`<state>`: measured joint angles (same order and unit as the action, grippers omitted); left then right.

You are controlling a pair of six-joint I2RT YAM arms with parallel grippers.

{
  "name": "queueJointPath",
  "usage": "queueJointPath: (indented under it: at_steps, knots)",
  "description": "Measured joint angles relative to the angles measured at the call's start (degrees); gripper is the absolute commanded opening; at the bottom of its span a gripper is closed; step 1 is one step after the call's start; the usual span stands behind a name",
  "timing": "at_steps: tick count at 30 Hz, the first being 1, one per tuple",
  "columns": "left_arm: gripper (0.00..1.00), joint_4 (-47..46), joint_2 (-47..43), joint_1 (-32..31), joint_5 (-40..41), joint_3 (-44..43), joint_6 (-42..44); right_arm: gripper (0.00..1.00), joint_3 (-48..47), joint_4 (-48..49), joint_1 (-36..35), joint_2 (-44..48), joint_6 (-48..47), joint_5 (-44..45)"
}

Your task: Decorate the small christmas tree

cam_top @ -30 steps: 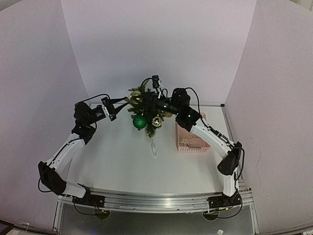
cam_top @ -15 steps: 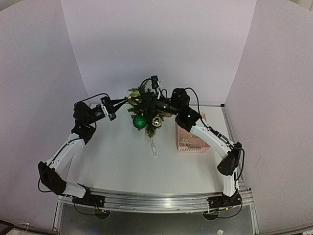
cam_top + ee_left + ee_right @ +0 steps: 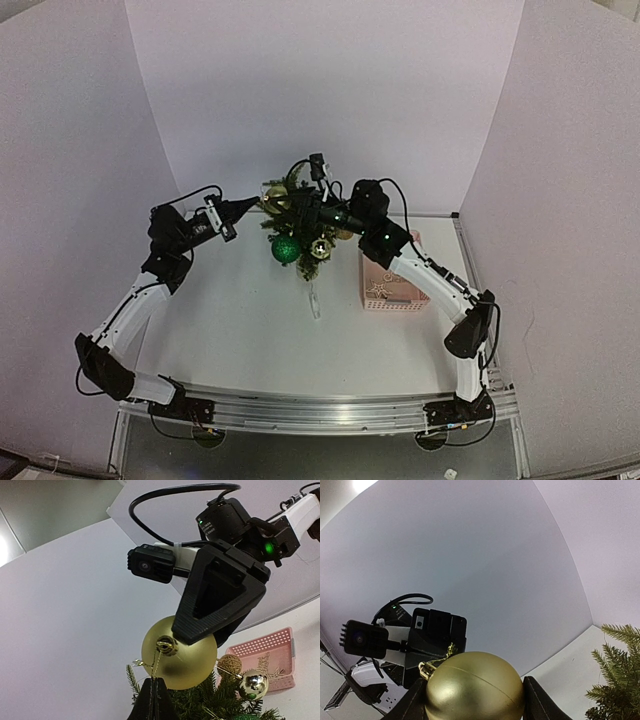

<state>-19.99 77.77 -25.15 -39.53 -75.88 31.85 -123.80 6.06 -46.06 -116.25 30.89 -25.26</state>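
At twelve o'clock on the tabletop (image 3: 250, 320), from above, the small christmas tree (image 3: 300, 228) already wears a green bauble (image 3: 286, 249). Left wrist: left pincer (image 3: 152, 686) pinches the hanging loop (image 3: 155, 666). Right wrist: right pincer (image 3: 475, 700) clamps the gold bauble (image 3: 475, 687), unhung.

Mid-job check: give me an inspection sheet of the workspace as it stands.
Surface: white table, no spills seen.
Job's things: small christmas tree at the back middle, green ball hanging on it, gold ball by its top.
Clutter: pink basket right of the tree; pale slender item in front, unidentifiable.
Grippers: left gripper shut on gold cord; right gripper shut on the gold ball.
Cables: black cable loops above the right wrist.
Surroundings: plain white walls; nothing else seen.
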Motion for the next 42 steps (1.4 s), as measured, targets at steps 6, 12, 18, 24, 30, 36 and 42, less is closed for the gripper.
queueJointPath:
  at_steps: [6, 12, 18, 24, 30, 36, 42]
  knots:
    - [0.0, 10.6, -0.9, -0.3, 4.6, -4.0, -0.8, 0.63, 0.2, -0.9, 0.0, 0.0, 0.0, 0.3]
    - [0.0, 26.4, -1.1, -0.4, 9.4, -10.5, 2.4, 0.76, 1.3, -1.4, 0.0, 0.0, -0.9, 0.7]
    - [0.0, 43.1, -0.2, -0.3, 17.1, -17.9, 7.9, 0.77, 4.0, -2.1, 0.0, 0.0, -2.0, 1.3]
    - [0.0, 58.3, 6.6, -0.3, 25.8, -27.0, 14.8, 0.77, 5.2, -2.7, 0.0, 0.5, -3.3, 1.6]
    - [0.0, 66.9, 14.6, -0.3, 32.3, -30.6, 18.5, 0.77, 9.1, -3.0, 0.0, 3.8, -5.6, 3.2]
    - [0.0, 69.3, 19.2, 0.0, 35.2, -33.8, 18.9, 0.77, 12.1, -3.1, 0.0, 7.9, -7.4, 5.0]
    - [0.0, 70.3, 22.3, 2.0, 35.9, -39.5, 17.5, 0.77, 13.4, -3.0, 0.0, 10.6, -8.4, 6.4]
